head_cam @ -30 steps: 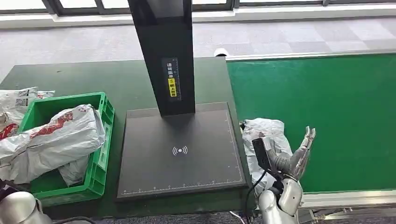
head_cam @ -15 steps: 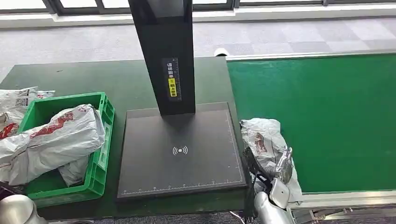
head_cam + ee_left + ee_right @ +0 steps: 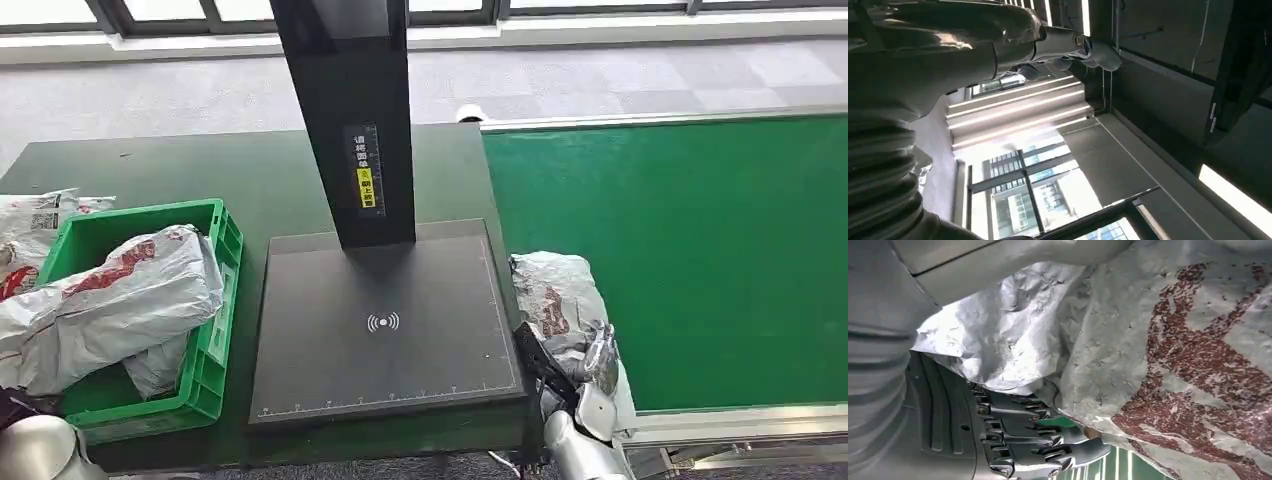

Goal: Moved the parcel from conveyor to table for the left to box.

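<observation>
A crumpled grey parcel [image 3: 555,295] with a red print lies on the near left corner of the green conveyor [image 3: 700,250], beside the table [image 3: 200,170]. My right hand [image 3: 590,370] is on the parcel's near end. In the right wrist view the parcel [image 3: 1148,365] sits between the thumb and the curled dark fingers [image 3: 1038,440], which hook under its edge. My left hand [image 3: 1063,45] holds nothing; its wrist camera looks up at a ceiling, with the fingers loosely apart.
A black scanner plate [image 3: 385,320] with a tall black column [image 3: 350,110] stands on the table between the conveyor and a green crate [image 3: 215,330]. The crate holds several grey parcels [image 3: 120,290]. More parcels [image 3: 40,215] lie at the table's left edge.
My right hand, raised with fingers spread a second ago, has come down onto the parcel's near end and closed its fingers around it. The parcel has shifted only slightly.
</observation>
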{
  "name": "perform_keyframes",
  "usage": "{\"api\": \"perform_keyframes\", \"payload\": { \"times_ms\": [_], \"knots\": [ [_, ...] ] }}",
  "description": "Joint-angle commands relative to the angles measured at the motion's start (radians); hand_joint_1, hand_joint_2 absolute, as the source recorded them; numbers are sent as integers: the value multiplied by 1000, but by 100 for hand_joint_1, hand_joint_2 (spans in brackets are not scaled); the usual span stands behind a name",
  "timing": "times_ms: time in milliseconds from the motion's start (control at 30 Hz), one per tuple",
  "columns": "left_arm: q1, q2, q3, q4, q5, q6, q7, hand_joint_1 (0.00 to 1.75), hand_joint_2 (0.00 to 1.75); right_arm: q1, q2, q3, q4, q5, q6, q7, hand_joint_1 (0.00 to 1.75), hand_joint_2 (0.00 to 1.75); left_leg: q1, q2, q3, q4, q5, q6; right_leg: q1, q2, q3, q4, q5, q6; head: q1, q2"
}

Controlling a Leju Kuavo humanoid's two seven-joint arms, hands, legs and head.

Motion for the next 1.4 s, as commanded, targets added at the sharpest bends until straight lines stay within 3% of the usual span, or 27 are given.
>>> {"api": "perform_keyframes", "payload": {
  "times_ms": [33, 67, 100, 333, 533, 633, 767, 833, 900, 1067, 1100, 1400],
  "knots": [
    [16, -1, -26, 51, 7, -2, -1, 0, 175, -10, -30, -8, 103, 1, 33, -8, 0, 175, 0, -1, 1, -1, 1, 0, 0, -2, 2, -1, 0, 0, 0, 0],
    [15, -1, -28, 54, 8, -2, -2, 0, 175, -11, -31, -6, 106, 0, 41, -14, 35, 175, 0, -2, 1, -2, 2, 0, 1, -2, 2, -3, 1, -1, 0, 0],
    [14, -1, -26, 55, 8, -2, -4, 0, 175, -10, -30, -7, 106, -5, 43, -24, 175, 175, 0, -1, 2, -2, 1, 0, 0, -2, 3, -2, 0, 0, 0, 0],
    [15, -1, -26, 51, 2, -2, 5, 0, 175, -7, -21, -2, 83, -17, 24, -41, 175, 175, 1, 0, 3, -3, 2, 0, 1, -1, 4, -4, 2, -1, 0, 0],
    [24, -1, -20, 33, 4, -2, 10, 0, 175, 12, 1, -29, -14, -77, -86, -93, 175, 175, 1, 1, 3, -1, 1, 0, 1, 1, 4, -2, 1, -1, 0, 0],
    [27, -1, -16, 34, 10, -2, 2, 0, 175, 56, 37, -68, -171, -204, -222, -204, 175, 175, 0, 1, 3, -2, 1, 0, 0, 0, 3, -2, 1, -1, 0, 0],
    [18, -1, -14, 31, 1, -2, 12, 0, 175, 115, 56, -59, -319, -232, -198, -206, 175, 175, 0, -2, 0, -1, 0, 0, 0, -1, 2, 0, 0, -1, 0, 0],
    [15, -1, -14, 25, -5, -2, 19, 0, 175, 130, 73, -64, -379, -259, -261, -232, 175, 175, 0, -3, -1, -2, 1, 0, 0, -3, 1, -2, 1, -1, 0, 0],
    [18, -1, -18, 20, -12, -2, 25, 0, 175, 169, 124, -105, -566, -311, -285, -334, 175, 175, 0, -2, -2, -1, 0, 0, 0, -2, 0, -1, 1, -1, 0, 0],
    [15, -1, -26, 38, -5, -2, 7, 0, 175, 230, 126, -114, -997, -606, -285, -613, 175, 175, -2, -4, -7, 1, 1, 0, -2, -4, -5, 2, -1, -1, 0, 0],
    [9, -1, -24, 49, -2, -2, 0, 0, 175, 247, 126, -118, -1030, -651, -285, -655, 175, 175, -2, -5, -6, 1, 1, 1, -3, -5, -5, 2, -1, -1, 0, 0],
    [-8, -1, -22, 71, -8, -2, -5, 0, 175, 253, 126, -61, -1081, -697, -285, -678, 175, 175, -1, -4, -5, -1, 1, 1, -2, -4, -3, -1, 0, -1, 0, 0]
  ]
}}
